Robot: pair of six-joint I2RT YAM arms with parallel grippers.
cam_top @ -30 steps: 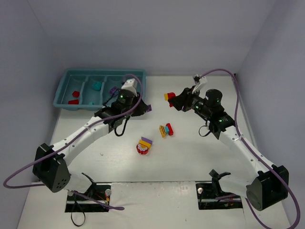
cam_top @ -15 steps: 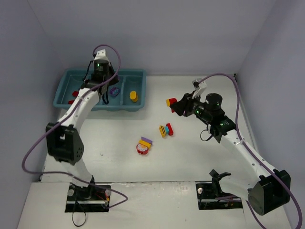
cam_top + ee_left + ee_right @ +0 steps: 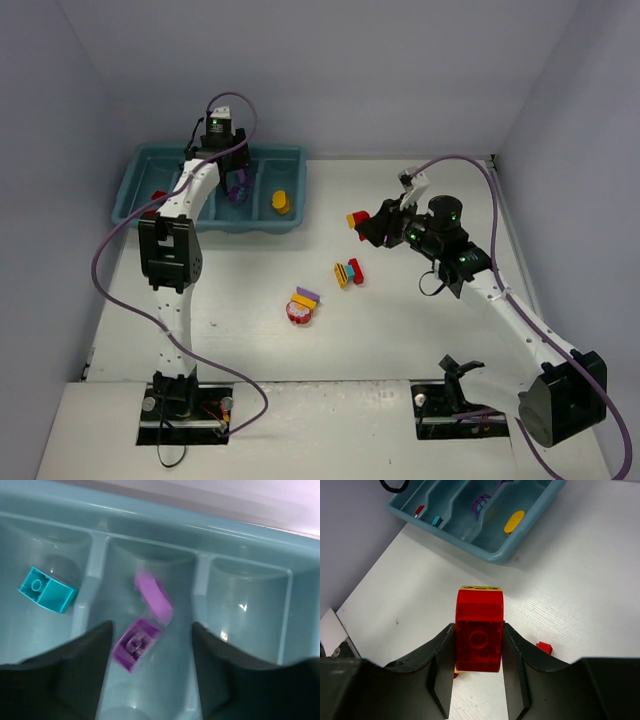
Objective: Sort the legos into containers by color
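Top view: left gripper (image 3: 236,182) hangs over the teal-blue plastic tray (image 3: 128,195), far left. Left wrist: its fingers (image 3: 75,675) are spread above purple plastic bricks (image 3: 134,645) lying in one compartment. Right wrist: right gripper (image 3: 479,635) pinches a red-on-yellow brick stack (image 3: 479,612), best split before binning.

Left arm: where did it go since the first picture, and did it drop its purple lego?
The left gripper swung from beside the tray, at its right end, to above its third compartment; its jaws are open now, their load let go, and purple pieces lie inside. The right gripper barely shifted, still shut on the red-and-yellow brick. The two table stacks stayed put.
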